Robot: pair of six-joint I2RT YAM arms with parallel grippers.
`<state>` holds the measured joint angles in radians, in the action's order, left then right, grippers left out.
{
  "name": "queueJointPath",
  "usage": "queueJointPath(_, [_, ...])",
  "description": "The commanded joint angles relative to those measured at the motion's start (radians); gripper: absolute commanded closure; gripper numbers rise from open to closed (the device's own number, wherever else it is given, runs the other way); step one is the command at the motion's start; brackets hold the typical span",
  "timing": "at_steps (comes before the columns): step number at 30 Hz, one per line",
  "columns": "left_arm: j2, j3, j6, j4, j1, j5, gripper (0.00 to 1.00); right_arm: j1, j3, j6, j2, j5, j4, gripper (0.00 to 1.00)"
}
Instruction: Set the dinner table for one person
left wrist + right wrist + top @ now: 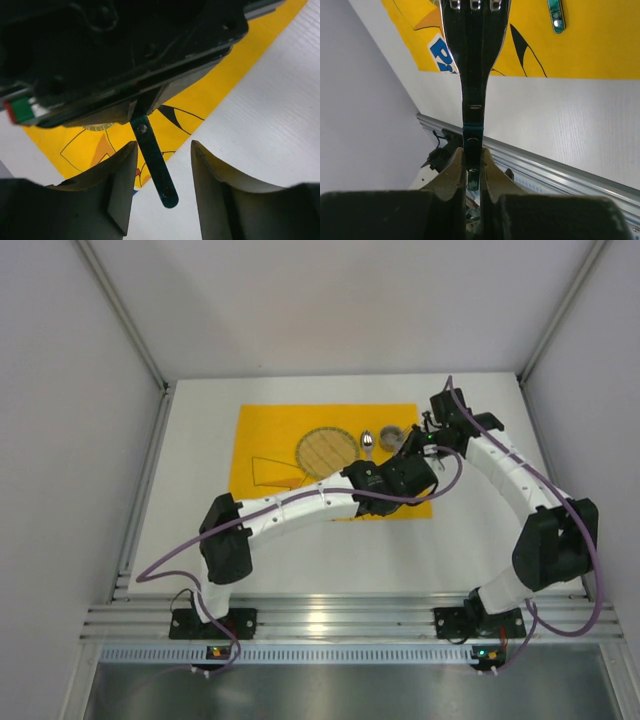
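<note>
The white dinner table [190, 540] carries a yellow-orange printed mat [270, 430]. On the mat lie a round woven coaster [325, 450], a spoon [367, 443] and a small grey cup [392, 435]. My right gripper [422, 438] [473, 150] is shut on the teal handle end of a shiny fork [472, 75], held above the mat's right side. My left gripper [425, 478] [162, 145] is open and holds nothing. The fork's teal handle [156, 167] shows between its jaws, level with them, its upper part hidden under the right arm's dark body. The same kind of handle [555, 17] lies on the mat.
The ribbed aluminium rail [330, 625] runs along the near table edge, also in the right wrist view [560, 172]. White walls enclose the left, right and back. The two arms cross close together over the mat's right edge.
</note>
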<state>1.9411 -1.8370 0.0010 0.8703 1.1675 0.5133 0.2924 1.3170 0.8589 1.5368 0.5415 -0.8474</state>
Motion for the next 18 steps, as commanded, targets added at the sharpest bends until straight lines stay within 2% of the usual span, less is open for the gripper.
queueJointPath(1, [0.033,-0.039,0.051,-0.005,0.008,0.067,0.5,0.007,0.042,-0.026,0.009,0.06,-0.015,1.0])
queueJointPath(2, [0.036,-0.042,0.056,-0.007,0.008,0.076,0.58,0.007,0.042,-0.029,0.011,0.069,-0.021,1.0])
queueJointPath(3, [0.042,-0.044,0.066,-0.008,0.008,0.085,0.78,0.007,0.044,-0.032,0.011,0.071,-0.025,1.0])
queueJointPath(5, [0.05,-0.047,0.079,-0.019,0.008,0.1,1.0,0.007,0.05,-0.043,0.016,0.072,-0.033,1.0])
queueJointPath(11, [0.048,-0.059,0.086,-0.031,0.006,0.087,1.0,0.007,0.085,-0.047,0.042,0.094,-0.038,0.99])
queueJointPath(12, [0.047,-0.059,0.079,-0.03,0.006,0.08,1.0,0.005,0.094,-0.046,0.051,0.092,-0.036,0.68])
queueJointPath(14, [0.038,-0.056,0.07,-0.03,0.0,0.056,1.0,0.002,0.122,-0.038,0.06,0.095,-0.039,0.35])
queueJointPath(15, [0.033,-0.056,0.065,-0.022,-0.005,0.047,1.0,-0.001,0.146,-0.041,0.065,0.101,-0.039,0.01])
queueJointPath(18, [0.018,-0.059,0.047,-0.016,-0.034,0.016,1.0,-0.038,0.215,-0.061,0.08,0.13,-0.067,0.0])
